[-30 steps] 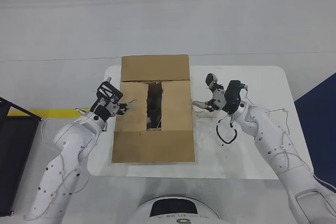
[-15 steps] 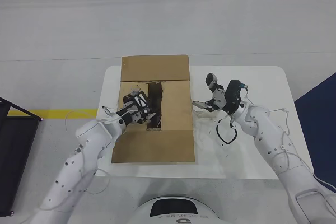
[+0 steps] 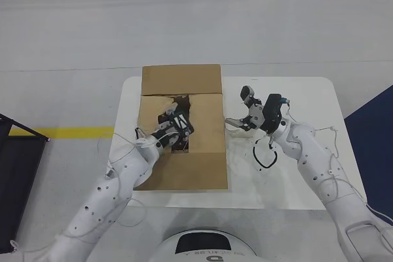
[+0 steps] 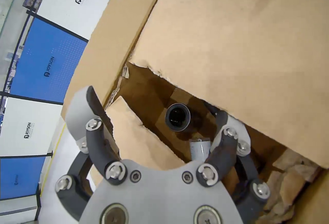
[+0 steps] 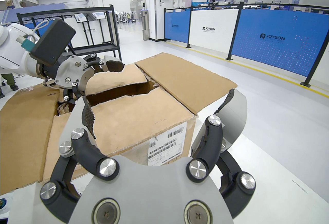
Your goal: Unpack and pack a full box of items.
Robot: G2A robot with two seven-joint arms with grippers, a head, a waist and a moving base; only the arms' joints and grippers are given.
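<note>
Jaws spread, the left gripper (image 4: 154, 109) hangs over the slot in the brown cardboard box (image 3: 206, 124), a black open-mouthed tube (image 4: 177, 117) directly below between them, while the right gripper (image 5: 158, 101), also spread, sits farther right.

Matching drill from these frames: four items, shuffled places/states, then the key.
1. left hand
2. right hand
3. black tube
4. label

A. on the outer side wall of the box
B. inside the box
C. open, beside the box, over the table
D. open, at the box's top opening

Pairs: 1-D, 2-C, 3-B, 4-A
</note>
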